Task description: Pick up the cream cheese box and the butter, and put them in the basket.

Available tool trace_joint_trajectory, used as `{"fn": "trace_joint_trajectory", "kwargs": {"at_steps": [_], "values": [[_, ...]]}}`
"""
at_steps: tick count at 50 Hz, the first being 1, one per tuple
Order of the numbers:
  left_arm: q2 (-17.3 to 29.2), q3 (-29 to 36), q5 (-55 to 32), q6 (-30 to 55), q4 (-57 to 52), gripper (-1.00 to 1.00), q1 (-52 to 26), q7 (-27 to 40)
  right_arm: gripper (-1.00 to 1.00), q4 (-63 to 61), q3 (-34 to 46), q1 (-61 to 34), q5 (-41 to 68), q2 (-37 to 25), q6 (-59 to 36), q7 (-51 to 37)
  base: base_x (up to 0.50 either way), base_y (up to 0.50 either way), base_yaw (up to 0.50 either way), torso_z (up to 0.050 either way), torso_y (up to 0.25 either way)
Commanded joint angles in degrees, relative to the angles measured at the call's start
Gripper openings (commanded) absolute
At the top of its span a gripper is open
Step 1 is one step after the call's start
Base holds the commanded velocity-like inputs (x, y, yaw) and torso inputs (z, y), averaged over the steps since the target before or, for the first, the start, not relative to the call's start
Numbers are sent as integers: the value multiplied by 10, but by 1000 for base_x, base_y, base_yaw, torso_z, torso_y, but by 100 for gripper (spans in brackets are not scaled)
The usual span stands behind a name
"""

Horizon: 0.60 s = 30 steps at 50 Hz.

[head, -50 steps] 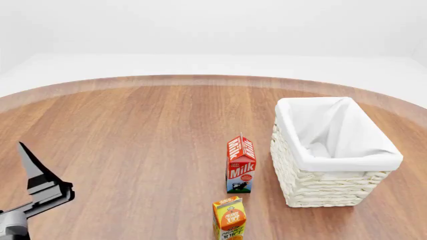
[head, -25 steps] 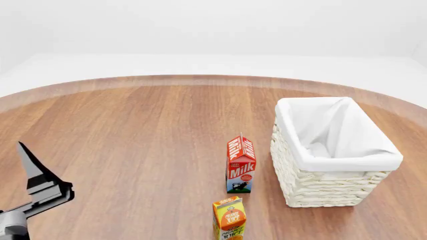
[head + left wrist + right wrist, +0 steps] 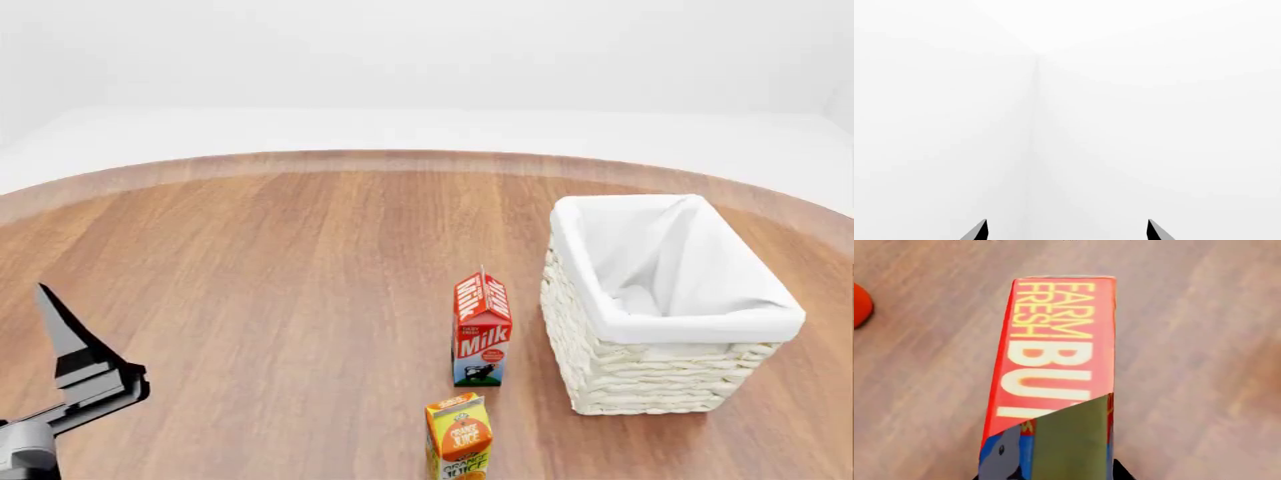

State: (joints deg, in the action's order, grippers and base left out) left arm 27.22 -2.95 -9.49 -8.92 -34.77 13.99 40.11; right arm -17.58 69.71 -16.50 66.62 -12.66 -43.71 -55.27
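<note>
the basket (image 3: 674,322) is sitting empty beside the milk carton (image 3: 482,328); nothing is packed yet. the right gripper (image 3: 1047,460) is clamping the butter (image 3: 1054,365) above the table. the left gripper (image 3: 1066,232) is hanging apart, idle.

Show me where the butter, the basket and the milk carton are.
butter (image 3: 1054,345): right wrist view, red lettered side.
basket (image 3: 627,365): head view, woven front wall.
milk carton (image 3: 481,340): head view, red front face.
</note>
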Motion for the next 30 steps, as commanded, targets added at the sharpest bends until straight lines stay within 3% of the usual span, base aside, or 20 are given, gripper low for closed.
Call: {"fn": "trace_joint_trajectory", "kwargs": {"at_steps": [1, 12, 30], "values": [[-11, -15, 8, -7, 3, 100, 2, -11, -100, 0, -8, -5, 2, 13, 8, 17, 0, 3, 3, 0, 0], [-10, -14, 8, -7, 3, 100, 2, -11, -100, -68, -11, -22, -5, 7, -1, -32, 0, 0, 0, 0, 0], [-10, -12, 11, -7, 2, 100, 2, -10, -100, -309, -31, -96, 3, 30, -51, -213, 0, 0, 0, 0, 0]]}}
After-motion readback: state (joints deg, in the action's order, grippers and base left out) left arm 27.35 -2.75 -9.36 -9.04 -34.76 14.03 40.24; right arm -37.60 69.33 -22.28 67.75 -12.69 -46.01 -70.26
